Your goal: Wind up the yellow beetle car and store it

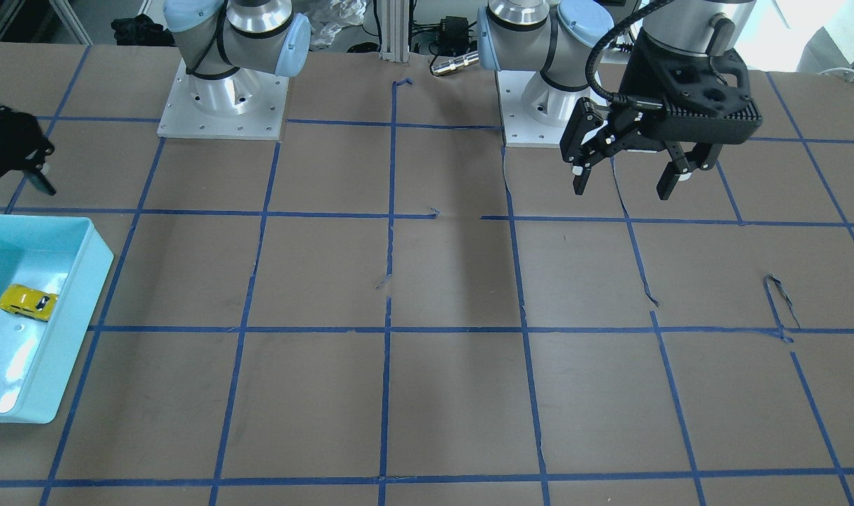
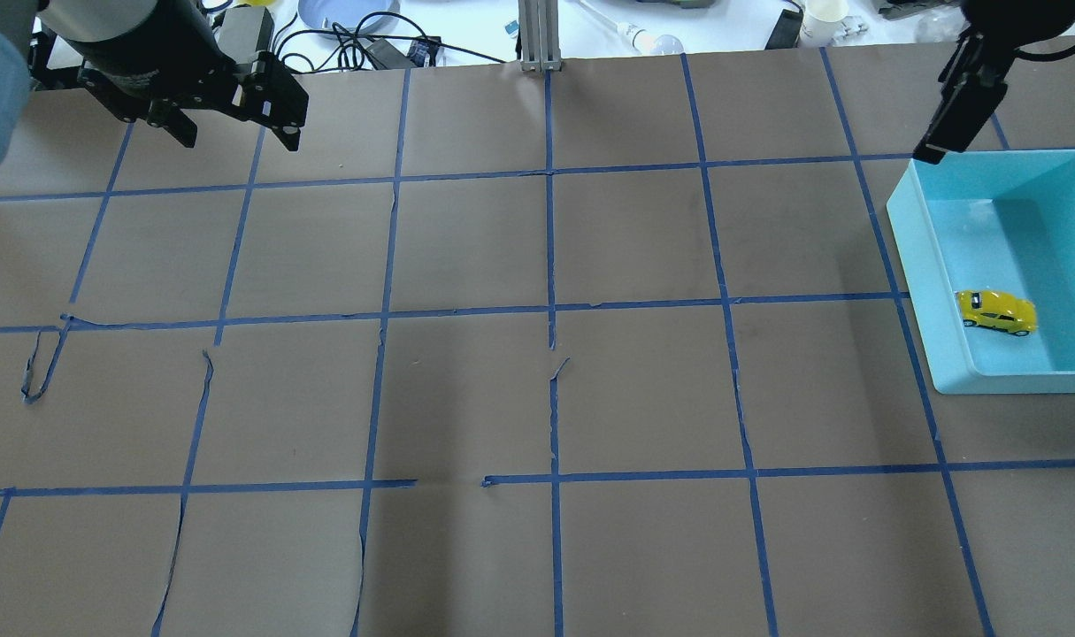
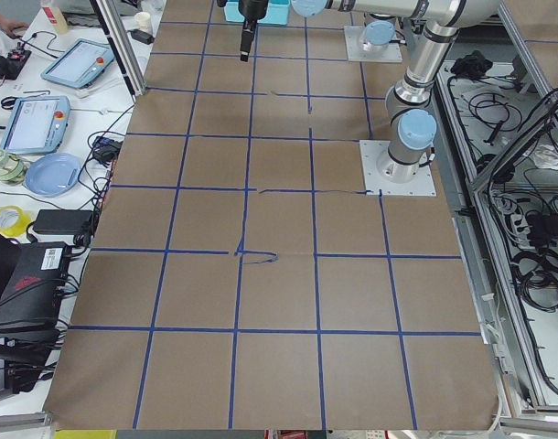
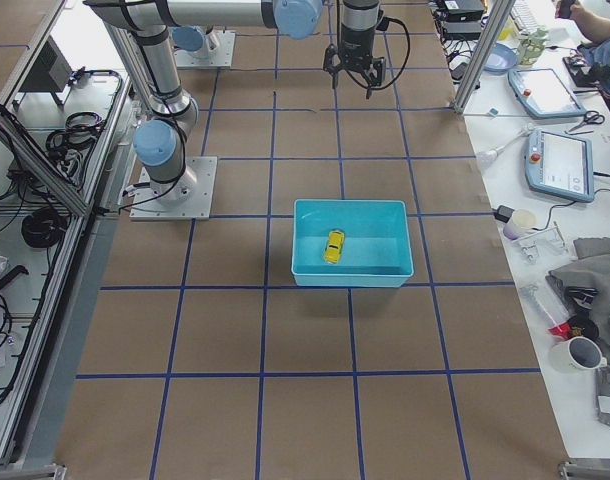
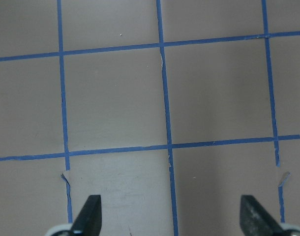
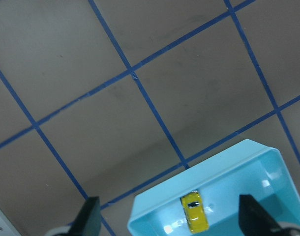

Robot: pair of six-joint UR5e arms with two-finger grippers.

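The left gripper (image 2: 238,137) hangs spread and empty at the table's 10 o'clock. The right gripper (image 6: 172,216), also spread and empty, hovers over the blue bin's (image 2: 931,292) 11 o'clock corner. The yellow beetle car (image 2: 997,311) lies inside the bin, toward 6 o'clock. Storing looks done, so the right gripper should move away sideways, already clear of the rim.

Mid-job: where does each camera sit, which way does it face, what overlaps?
Overhead: behind the arm bases, facing forward over the brown taped table; left gripper, right gripper.
Front-facing: across the table, facing those bases; left gripper.
Exterior left: table's left end, looking along it; left arm nearest.
Exterior right: opposite end; right arm nearest, light blue plastic bin central.
Left wrist: straight down at table; own fingertips.
Right wrist: down at bin; own fingertips.
Shared: overhead and right wrist show the glossy yellow beetle car in the bin.
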